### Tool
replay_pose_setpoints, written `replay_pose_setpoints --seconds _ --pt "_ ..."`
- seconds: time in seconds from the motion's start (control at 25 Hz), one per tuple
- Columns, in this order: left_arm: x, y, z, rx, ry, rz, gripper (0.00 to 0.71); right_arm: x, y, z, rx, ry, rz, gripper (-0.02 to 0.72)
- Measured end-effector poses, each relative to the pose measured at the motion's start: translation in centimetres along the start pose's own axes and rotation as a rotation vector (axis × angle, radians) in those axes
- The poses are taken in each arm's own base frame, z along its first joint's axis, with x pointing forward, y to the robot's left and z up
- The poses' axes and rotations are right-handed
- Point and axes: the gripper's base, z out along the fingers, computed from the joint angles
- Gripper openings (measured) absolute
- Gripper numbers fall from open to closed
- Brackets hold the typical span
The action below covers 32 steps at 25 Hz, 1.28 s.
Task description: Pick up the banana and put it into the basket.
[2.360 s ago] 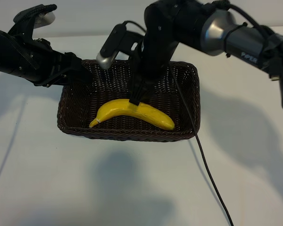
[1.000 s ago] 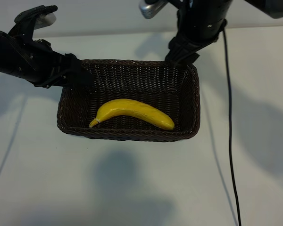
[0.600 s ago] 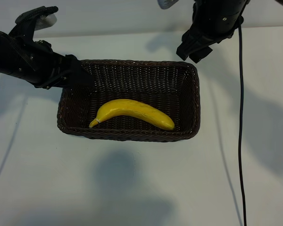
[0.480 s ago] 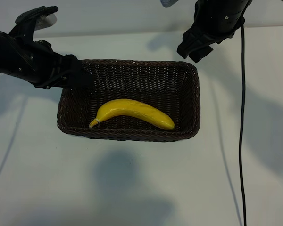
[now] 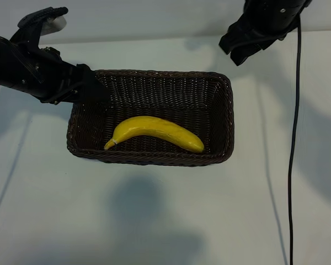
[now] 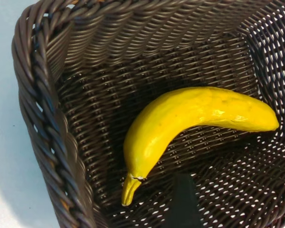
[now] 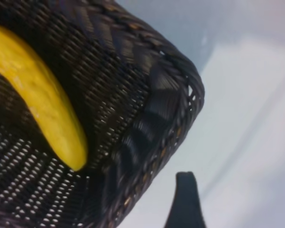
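1. Black and bulky, the left arm reaches in from the left edge, its left hand (image 5: 91, 88) at the basket's far-left corner, over the rim. From the outside view I cannot make out its fingers. Its wrist camera shows nothing gripped, only a dark fingertip (image 6: 183, 202) hanging over the weave, so I take the hand to be spread and empty.

2. Dark-brown wicker forms the basket (image 5: 223, 118), a low rectangle with rounded corners sitting mid-scene on the pale surface (image 5: 154, 221).

3. Bright yellow, the banana (image 5: 154, 131) lies flat on the basket floor, curved like an arch. Its pale stem points to the left and its blunt end to the right, near the right wall. Nothing touches it.

4. At the upper right, the right hand (image 5: 247, 48) hangs high above the surface, beyond the basket's far-right corner and well apart from the banana. It holds nothing, and I cannot tell how far its fingers are spread.

5. A black cable (image 5: 291, 165) drops from that arm down the right side.

6. My judgement: the banana is in place, so the task looks done.

7. If it had to be lifted again, it seems light, smooth-skinned and a little slippery, firm but easily bruised. The thick middle of the curve, pinched gently across its width, looks the safest hold.
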Motion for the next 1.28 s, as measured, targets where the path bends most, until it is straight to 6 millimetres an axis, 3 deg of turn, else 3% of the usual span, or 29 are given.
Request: replay_pose_setpoints --seconds 0.48,0.84,1.28 --pt "0.0 0.0 0.0 0.0 0.0 0.002 0.592 1.8 0.6 1.2 -0.109 0.051 -0.043 0.553" --pt "0.0 0.0 0.0 0.0 0.0 0.006 0.592 1.9 1.2 -1.0 -0.129 -0.006 -0.042 0.553" --pt "0.0 0.0 0.0 0.001 0.0 0.005 0.592 2.1 1.6 -0.8 -0.169 -0.009 -0.04 0.551"
